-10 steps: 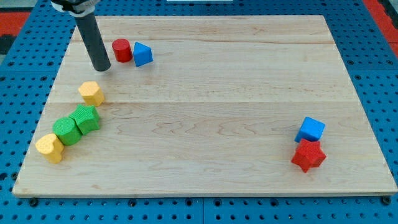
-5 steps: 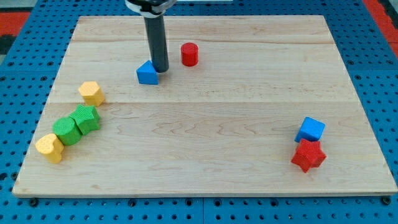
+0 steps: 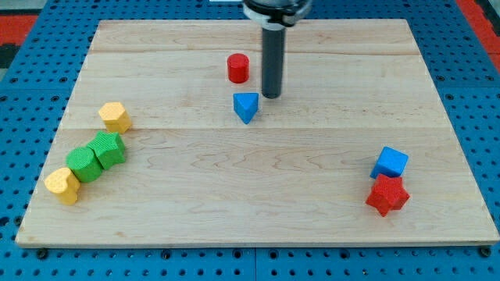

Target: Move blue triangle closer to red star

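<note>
Rod tip: my tip (image 3: 271, 95) rests on a pale wooden board (image 3: 312, 211), toward the far middle of it. It is a plain dark rod with nothing to open or close, and it has hold of nothing. Just to the near left of my tip sits the blue triangle (image 3: 246, 106); whether the two touch cannot be told, though any gap is very slight. To the far left of my tip, near but apart from it, stands a small red cylinder (image 3: 238, 68), and this lies just beyond the blue triangle.

The red star (image 3: 387, 195) is well apart from the blue triangle, down at the near right of the board. A blue cube (image 3: 389, 162) sits just beyond the red star, touching it or nearly so.

On the left side of the board is a loose line of four blocks running from far to near. A yellow hexagonal block (image 3: 115, 116) is the farthest. Next come two green blocks pressed together (image 3: 107, 148) (image 3: 83, 163). A yellow heart-shaped block (image 3: 62, 185) lies nearest, against the second green one.

The board lies on a blue pegboard surface (image 3: 31, 86) dotted with holes.
</note>
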